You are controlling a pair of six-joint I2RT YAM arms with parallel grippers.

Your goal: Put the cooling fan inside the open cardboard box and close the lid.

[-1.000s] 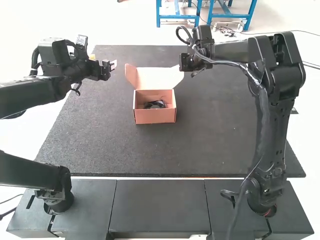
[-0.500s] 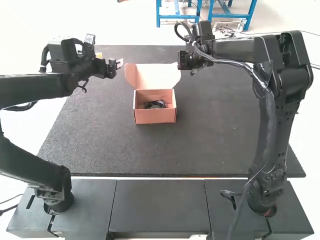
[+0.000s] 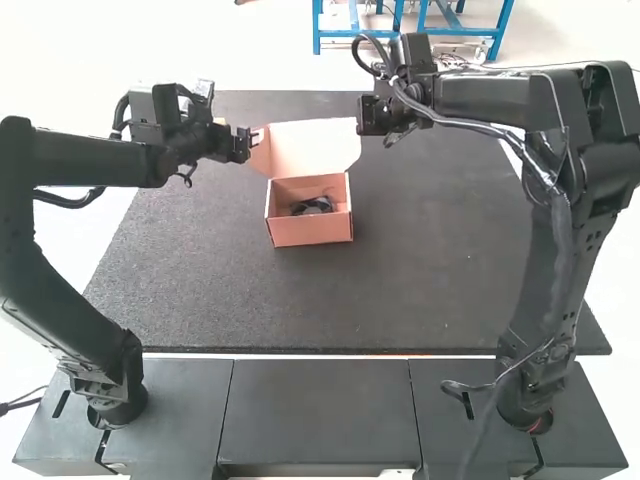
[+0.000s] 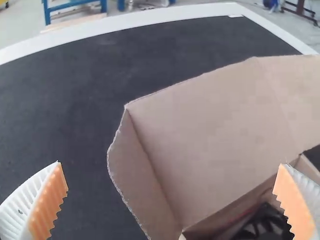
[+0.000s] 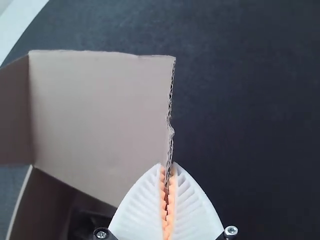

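Observation:
A small cardboard box (image 3: 308,224) stands on the black mat with its lid (image 3: 305,148) raised at the back. The dark cooling fan (image 3: 311,207) lies inside it. My right gripper (image 3: 367,116) is shut on the lid's right side edge; in the right wrist view the white ribbed fingers (image 5: 187,200) pinch the lid (image 5: 100,120) at that edge, with the fan (image 5: 90,225) dark below. My left gripper (image 3: 244,143) is open by the lid's left flap. In the left wrist view the lid (image 4: 225,135) fills the space between the orange pads (image 4: 47,200), and the fan (image 4: 260,227) peeks out below.
The black mat (image 3: 200,270) covers most of the table, with bare room in front of and beside the box. A blue frame (image 3: 410,25) stands beyond the mat's far edge.
My left gripper has moved right, up to the lid's left flap. The right gripper has shifted slightly up and back with the lid's edge.

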